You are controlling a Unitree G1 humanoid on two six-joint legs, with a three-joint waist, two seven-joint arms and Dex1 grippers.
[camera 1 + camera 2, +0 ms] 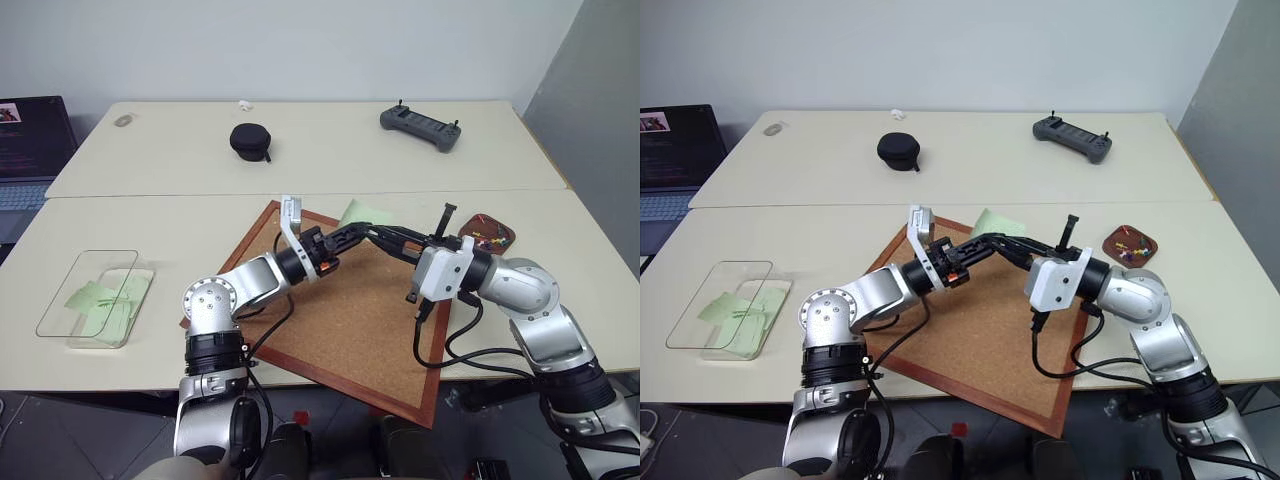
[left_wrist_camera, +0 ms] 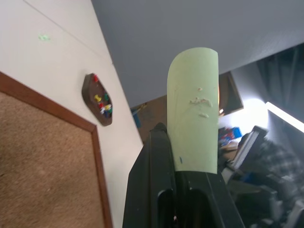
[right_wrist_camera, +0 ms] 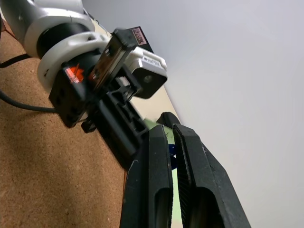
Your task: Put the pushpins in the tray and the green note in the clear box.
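- Black fingers of the left gripper (image 2: 178, 175) are pressed together on the bottom edge of the green note (image 2: 194, 114), which stands up from them with its top curling over.
- In the head views this pair meets the right gripper (image 1: 362, 232) above the far edge of the cork board (image 1: 350, 320); the green slip shows just behind the two tips.
- Right gripper: its two fingers (image 3: 156, 180) lie closed side by side. A small blue bit shows at their tip, but I cannot tell whether it is gripped; the left gripper's body sits just beside them.
- Cork board with a red-brown wood frame lies tilted on the near table (image 1: 560, 225), under both arms.
- Tray (image 1: 492, 234), dark reddish-brown, rests on the table past the board's right corner, holding the pushpins (image 2: 102, 102) in red, yellow and green.
- Clear box (image 1: 95, 297) sits well apart near the table's left edge, with pale green slips (image 1: 105, 300) inside.
- On the far table: a black round case (image 1: 250, 140) and a grey handheld controller (image 1: 420, 126); a laptop (image 1: 30, 150) is off the table, past its left edge.
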